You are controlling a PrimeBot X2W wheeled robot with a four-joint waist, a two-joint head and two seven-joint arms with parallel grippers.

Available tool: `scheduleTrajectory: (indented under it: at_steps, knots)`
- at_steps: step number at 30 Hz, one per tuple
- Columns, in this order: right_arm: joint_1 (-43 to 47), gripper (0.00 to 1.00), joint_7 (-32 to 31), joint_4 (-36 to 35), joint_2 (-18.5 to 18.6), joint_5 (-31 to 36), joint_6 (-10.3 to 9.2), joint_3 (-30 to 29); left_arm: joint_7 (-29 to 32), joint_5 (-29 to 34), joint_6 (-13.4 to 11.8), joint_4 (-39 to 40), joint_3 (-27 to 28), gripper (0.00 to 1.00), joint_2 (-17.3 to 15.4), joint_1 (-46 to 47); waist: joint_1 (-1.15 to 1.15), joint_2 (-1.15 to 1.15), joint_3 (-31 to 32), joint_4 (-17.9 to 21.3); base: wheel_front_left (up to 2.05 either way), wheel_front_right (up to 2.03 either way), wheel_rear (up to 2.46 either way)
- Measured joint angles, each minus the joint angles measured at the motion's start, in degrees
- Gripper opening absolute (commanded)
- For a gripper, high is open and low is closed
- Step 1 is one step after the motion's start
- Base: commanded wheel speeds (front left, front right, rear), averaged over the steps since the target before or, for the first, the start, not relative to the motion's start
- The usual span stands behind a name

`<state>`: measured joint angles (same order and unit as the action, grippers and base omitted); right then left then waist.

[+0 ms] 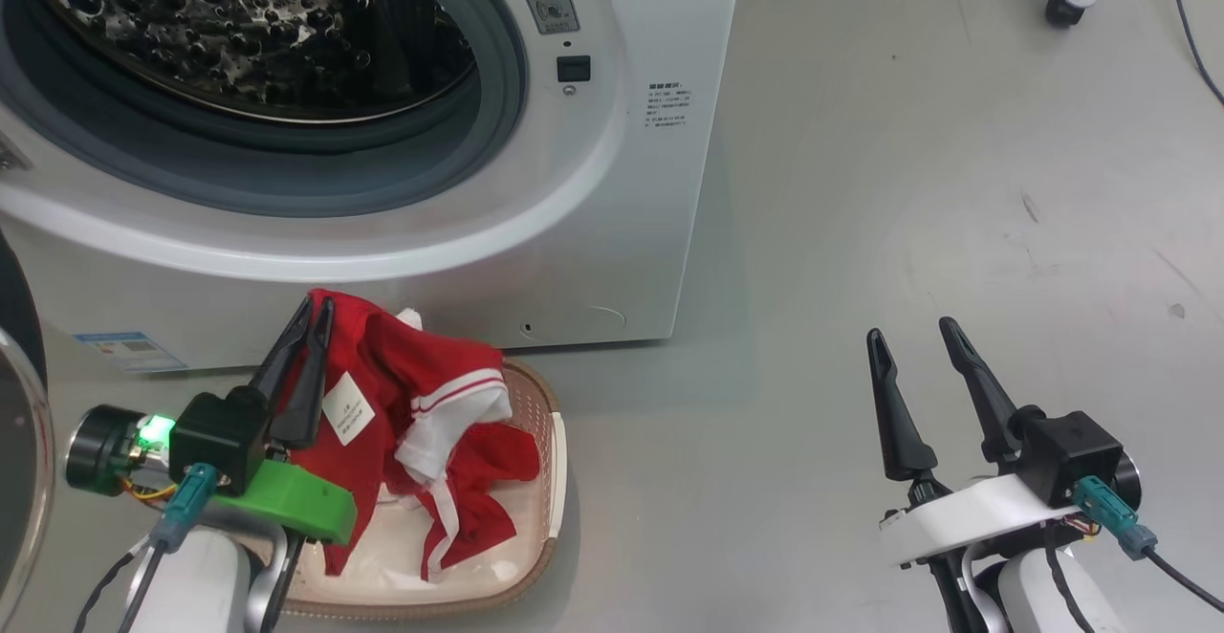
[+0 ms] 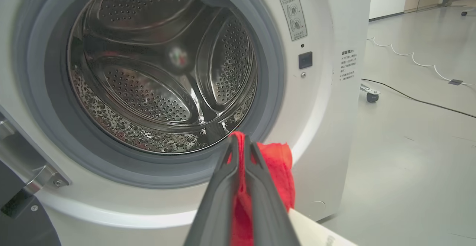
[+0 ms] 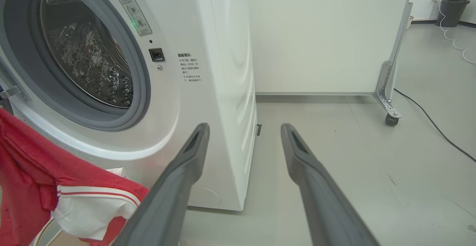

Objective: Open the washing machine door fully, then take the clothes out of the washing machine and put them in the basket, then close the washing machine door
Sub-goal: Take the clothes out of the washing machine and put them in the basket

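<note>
The white washing machine (image 1: 612,231) stands at upper left with its drum mouth (image 2: 160,75) uncovered; I see bare metal inside. A strip of the washing machine door (image 1: 11,317), black with a glass bulge, shows at the far left edge, swung wide. My left gripper (image 1: 317,306) is shut on the red clothes (image 1: 430,394), pinching a fold (image 2: 275,164) between its fingers. The clothes hang from it, their lower part lying in the basket (image 1: 557,461) on the floor before the machine. Well to the right, my right gripper (image 1: 910,329) stands open over the floor, holding nothing.
Grey floor (image 1: 908,184) stretches to the right of the machine. A white panel on casters (image 3: 386,101) stands behind and to the right, one wheel (image 1: 1061,7) at the top. A black cable (image 1: 1191,31) runs over the floor at far right. A dark bin (image 3: 452,12) sits far back.
</note>
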<state>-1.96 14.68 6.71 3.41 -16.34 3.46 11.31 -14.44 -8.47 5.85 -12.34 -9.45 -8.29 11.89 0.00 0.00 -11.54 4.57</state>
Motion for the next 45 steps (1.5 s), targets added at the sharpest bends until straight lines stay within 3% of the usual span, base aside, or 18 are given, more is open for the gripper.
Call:
scheduleTrajectory:
  at_steps: [30,39,45]
  knots:
    - [-6.2,1.0,0.0,-1.3,-0.1,1.9,0.6,2.3,1.4,-0.4,1.0,-20.5,-1.5,0.0,-2.2,4.9,0.0,0.0,-14.1,4.5,0.0,0.0,0.0]
    - [-6.6,1.0,0.0,-1.7,-0.2,2.4,0.52,1.6,2.9,-2.7,1.0,-28.3,2.1,0.0,-3.5,8.8,0.0,0.0,-18.2,5.8,0.0,0.0,0.0]
    - [-7.0,1.0,0.0,-2.2,0.5,2.9,0.42,0.7,3.2,-6.5,0.9,-32.4,4.8,0.0,-1.7,12.3,0.0,0.0,-20.3,5.7,0.0,0.0,0.0]
